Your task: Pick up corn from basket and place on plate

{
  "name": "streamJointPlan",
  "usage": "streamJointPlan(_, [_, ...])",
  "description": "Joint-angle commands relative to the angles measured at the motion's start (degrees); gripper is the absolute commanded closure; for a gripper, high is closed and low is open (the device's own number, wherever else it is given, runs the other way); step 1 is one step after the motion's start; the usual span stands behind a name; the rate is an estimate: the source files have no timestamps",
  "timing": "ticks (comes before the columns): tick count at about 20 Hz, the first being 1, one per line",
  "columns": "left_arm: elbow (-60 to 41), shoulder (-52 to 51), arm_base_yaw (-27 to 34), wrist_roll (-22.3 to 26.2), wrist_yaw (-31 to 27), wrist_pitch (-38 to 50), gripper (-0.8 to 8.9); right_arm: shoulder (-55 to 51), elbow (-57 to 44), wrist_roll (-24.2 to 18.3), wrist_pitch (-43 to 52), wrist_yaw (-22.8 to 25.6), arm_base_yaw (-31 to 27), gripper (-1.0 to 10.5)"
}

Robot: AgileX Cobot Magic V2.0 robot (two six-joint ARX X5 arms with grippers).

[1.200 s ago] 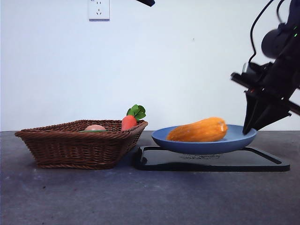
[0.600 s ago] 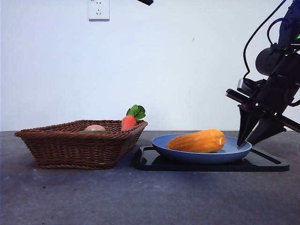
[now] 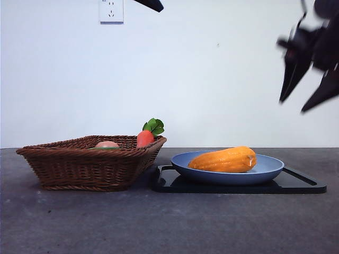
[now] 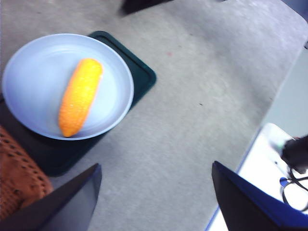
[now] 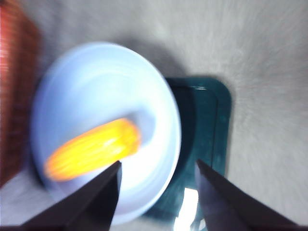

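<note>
The orange-yellow corn (image 3: 223, 160) lies on its side in the blue plate (image 3: 267, 170), which rests on a flat black tray (image 3: 296, 186). Left of it stands the brown wicker basket (image 3: 85, 164). My right gripper (image 3: 305, 100) hangs open high above the plate's right edge, holding nothing; its wrist view shows the corn (image 5: 94, 148) and plate (image 5: 96, 82) far below, blurred. My left gripper (image 4: 156, 175) is open and high up; the corn (image 4: 80, 96) and plate (image 4: 33, 77) lie below it. In the front view, only a black tip of the left arm (image 3: 151, 5) shows at the top.
In the basket sit a red-orange carrot-like vegetable with green leaves (image 3: 146, 134) and a small pinkish round item (image 3: 107, 144). A wall socket (image 3: 111, 10) is on the white wall behind. A corner of the basket (image 4: 17, 180) shows in the left wrist view.
My right gripper has risen from the plate's right rim to high above it. The plate, tilted up off the tray a second ago, lies flat with the corn in it.
</note>
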Motion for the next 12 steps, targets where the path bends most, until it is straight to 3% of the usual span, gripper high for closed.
streamJointPlan(1, [1.38, 0.28, 0.37, 0.28, -0.28, 0.42, 4.39, -7.19, 1.18, -1.73, -2.93, -0.22, 0.48, 7.0])
streamJointPlan(7, [1.38, 0.31, 1.57, 0.35, -0.28, 0.31, 4.39, -27.17, -2.64, -2.75, -9.44, -0.13, 5.22, 7.0])
streamJointPlan(12, [1.38, 0.31, 1.57, 0.46, -0.28, 0.24, 4.63, -42.80, -16.46, -2.62, -10.01, -0.13, 9.31, 7.0])
